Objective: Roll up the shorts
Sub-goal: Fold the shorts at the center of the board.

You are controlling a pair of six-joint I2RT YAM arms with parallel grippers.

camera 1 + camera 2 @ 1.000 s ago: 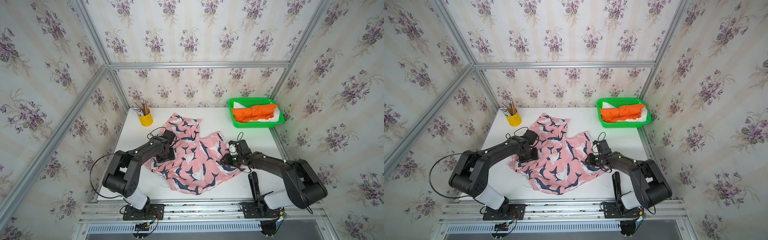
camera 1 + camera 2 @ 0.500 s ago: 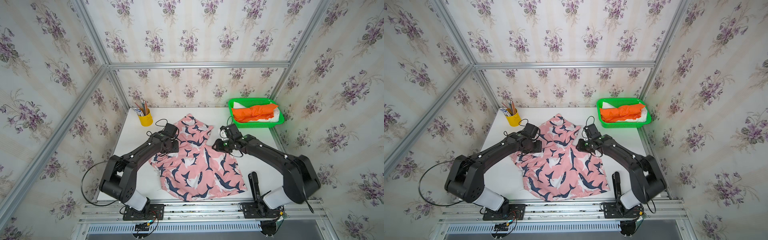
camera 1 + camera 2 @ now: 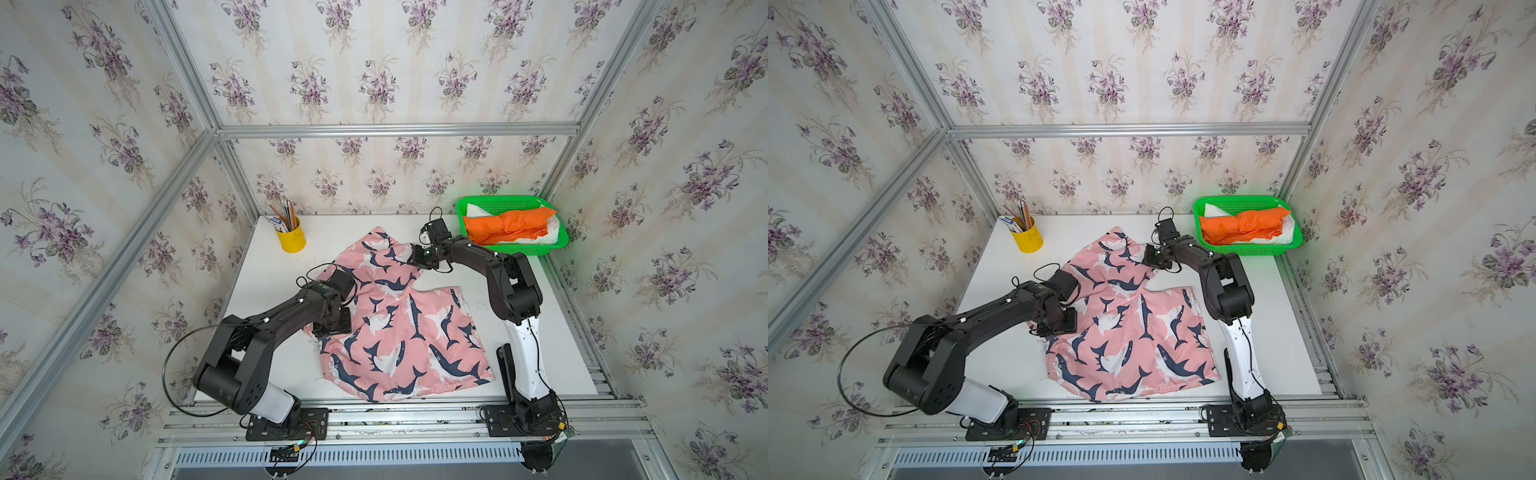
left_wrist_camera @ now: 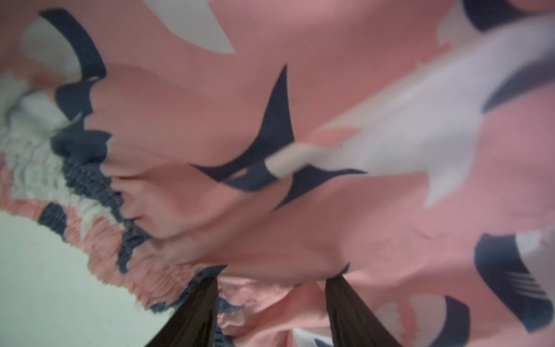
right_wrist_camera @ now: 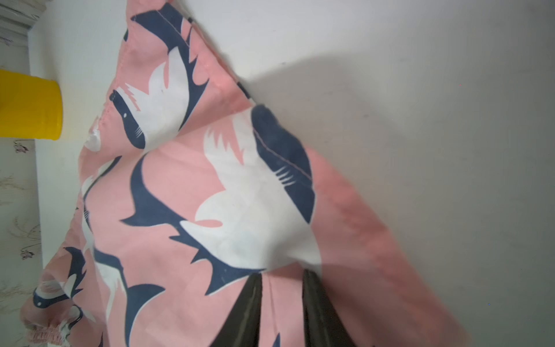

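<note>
Overhead, in both top views, the shark-print shorts (image 3: 399, 328) lie spread mid-surface (image 3: 328, 232); the orange shorts (image 3: 507, 226) sit in the green basket (image 3: 536, 249) at two o'clock. Left wrist: the left jaws pinch the bunched waistband (image 4: 90, 186), seemingly to anchor it. Right wrist: the right jaws pinch a leg hem (image 5: 354, 210) and tent it, probably to straighten the cloth.

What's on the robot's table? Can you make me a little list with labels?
Spread on table: pink shark shorts, not rolled yet
Left gripper: pinching their gathered waistband
Right gripper: pinching one leg's edge, lifted
Green basket: orange shorts on white shorts
Back corner: yellow cup of pencils
</note>
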